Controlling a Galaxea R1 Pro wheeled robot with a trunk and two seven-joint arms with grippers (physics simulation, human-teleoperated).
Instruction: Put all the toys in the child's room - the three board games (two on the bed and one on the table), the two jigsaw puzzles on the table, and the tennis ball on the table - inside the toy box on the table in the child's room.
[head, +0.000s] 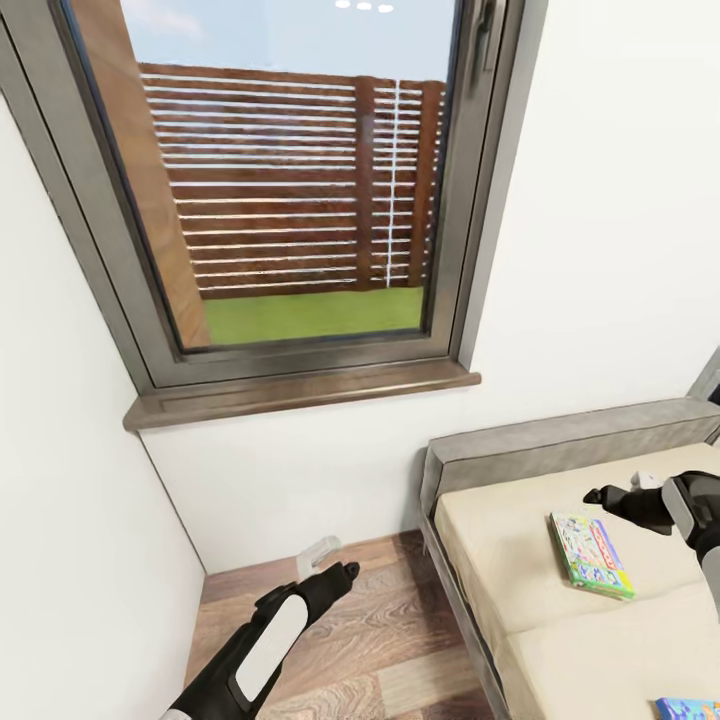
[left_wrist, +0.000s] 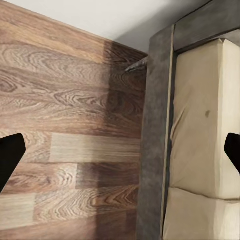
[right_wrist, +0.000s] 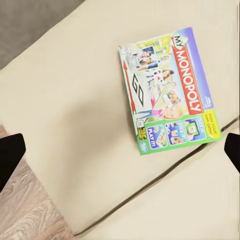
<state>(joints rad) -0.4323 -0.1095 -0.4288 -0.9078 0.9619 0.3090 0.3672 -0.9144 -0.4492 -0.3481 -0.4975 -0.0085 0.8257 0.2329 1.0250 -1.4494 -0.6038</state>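
Observation:
A white-green Monopoly board game (head: 592, 555) (right_wrist: 170, 90) lies flat on the beige bed (head: 500, 540). A blue board game (head: 688, 708) lies nearer on the bed, cut off by the picture's edge. My right gripper (head: 612, 493) (right_wrist: 121, 152) hovers open above the mattress just beyond the Monopoly box, with nothing between its fingers. My left gripper (head: 335, 565) (left_wrist: 120, 155) hangs open over the wooden floor beside the bed frame. The toy box, table, jigsaw puzzles and tennis ball are out of view.
A large window (head: 300, 190) with a brown sill (head: 300, 392) fills the white wall ahead. Another white wall (head: 70, 560) closes in on the left. The bed's grey upholstered frame (head: 560, 440) (left_wrist: 155, 150) borders a narrow strip of wood floor (head: 380, 640).

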